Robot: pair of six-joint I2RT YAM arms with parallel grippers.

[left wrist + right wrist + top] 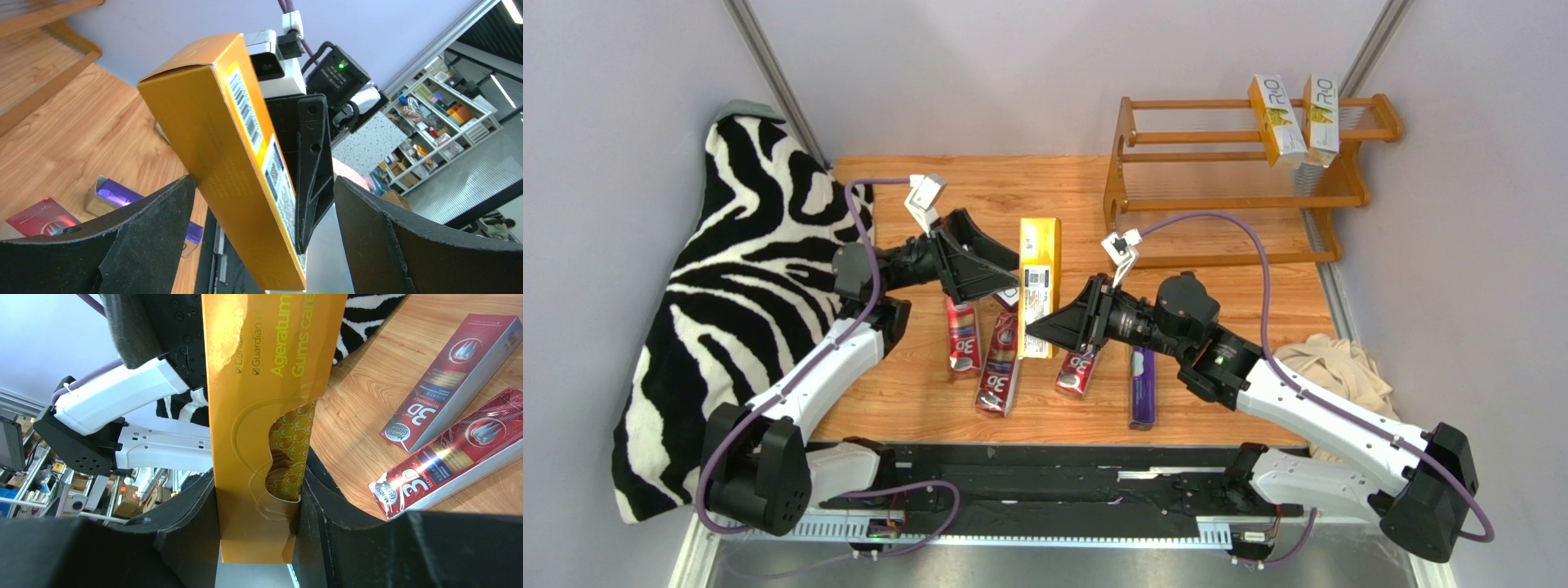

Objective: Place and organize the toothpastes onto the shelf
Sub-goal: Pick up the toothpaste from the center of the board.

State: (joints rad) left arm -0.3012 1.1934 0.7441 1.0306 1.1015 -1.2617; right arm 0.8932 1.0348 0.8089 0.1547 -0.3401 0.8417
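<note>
shelf (1192,137) left end free, 2 cartons (1277,119) at rt

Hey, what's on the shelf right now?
Two white-and-yellow cartons stand side by side at the right end of the shelf. No others show on it. Whatever lies behind those cartons is covered, and which tier carries them is unclear.

Each arm consisted of white moulded link shells (817,368) joined by black cylindrical joint housings (1185,306). A purple cable (1210,217) looped from each wrist, beside a small white camera module (925,196). The black wedge-shaped gripper fingers (135,245) had a matte, grainy surface, and one black housing carried a green indicator light (340,65).
</note>
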